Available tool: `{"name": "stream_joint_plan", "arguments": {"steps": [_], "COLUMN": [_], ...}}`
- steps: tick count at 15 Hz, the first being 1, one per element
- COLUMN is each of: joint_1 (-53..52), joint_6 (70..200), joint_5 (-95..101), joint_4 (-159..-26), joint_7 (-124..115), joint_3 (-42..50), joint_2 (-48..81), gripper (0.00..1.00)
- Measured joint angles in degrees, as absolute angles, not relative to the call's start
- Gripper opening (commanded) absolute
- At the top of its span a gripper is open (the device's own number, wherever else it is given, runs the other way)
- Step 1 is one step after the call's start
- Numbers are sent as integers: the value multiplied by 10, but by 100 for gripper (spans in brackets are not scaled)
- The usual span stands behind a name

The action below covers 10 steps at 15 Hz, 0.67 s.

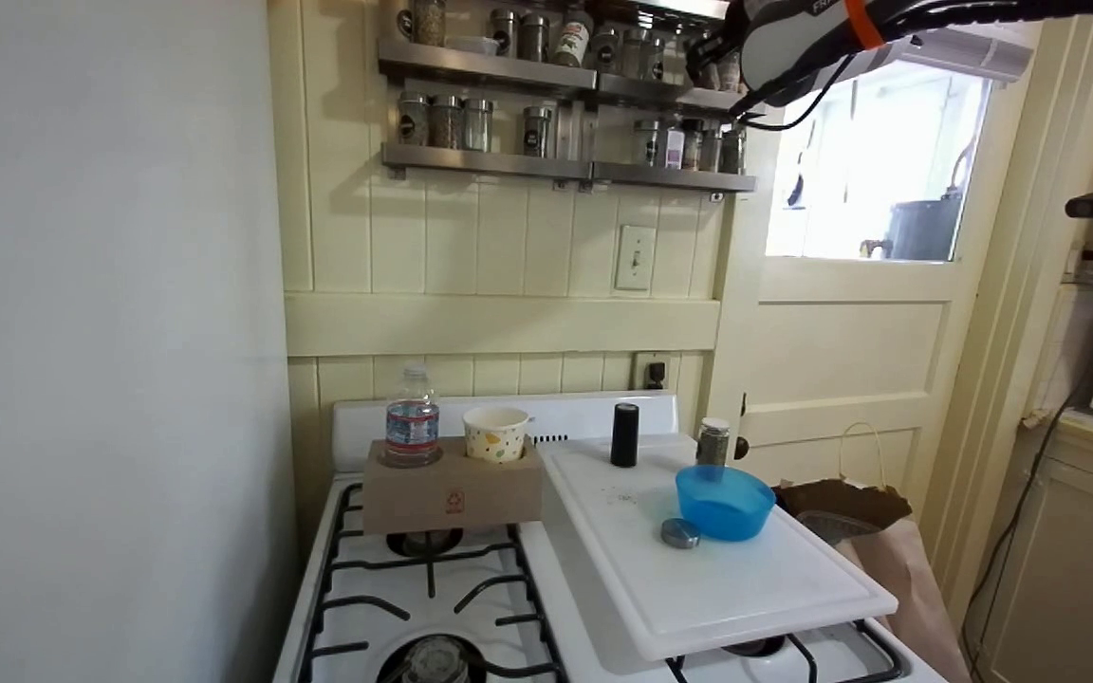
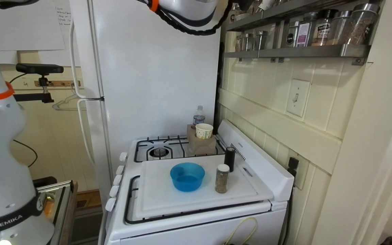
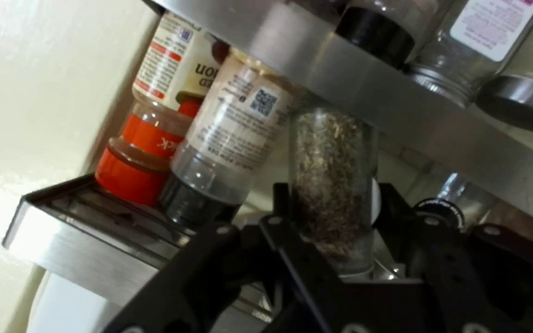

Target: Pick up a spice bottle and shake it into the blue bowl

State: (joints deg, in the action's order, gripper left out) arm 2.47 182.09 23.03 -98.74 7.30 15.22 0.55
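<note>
A glass spice bottle (image 3: 332,148) filled with brownish dried flakes sits between the two black fingers of my gripper (image 3: 333,201) in the wrist view. Both fingers press against its sides, with a white round label at the right finger. One end of the bottle meets a metal shelf edge in that picture. In an exterior view the dark gripper (image 1: 706,59) is up at the right end of the spice shelves, small and partly hidden by the arm. The translucent blue bowl (image 1: 725,507) stands far below on a white board (image 1: 637,593) over the stove.
Other jars, such as an orange-capped bottle (image 3: 144,152) and a black-capped one (image 3: 229,143), crowd beside the fingers. Metal shelves (image 1: 485,161) run close by. On the board stand a small black bottle (image 1: 624,436), a white-lidded jar (image 2: 222,180) and a metal lid (image 1: 680,533).
</note>
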Motion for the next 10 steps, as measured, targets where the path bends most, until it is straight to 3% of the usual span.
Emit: {"name": "stream_joint_plan", "arguments": {"steps": [10], "joint_1": [32], "joint_6": [1809], "joint_5": [121], "joint_4": [-990], "joint_7": [49], "joint_3": [109], "joint_2": [5], "gripper": [23]}}
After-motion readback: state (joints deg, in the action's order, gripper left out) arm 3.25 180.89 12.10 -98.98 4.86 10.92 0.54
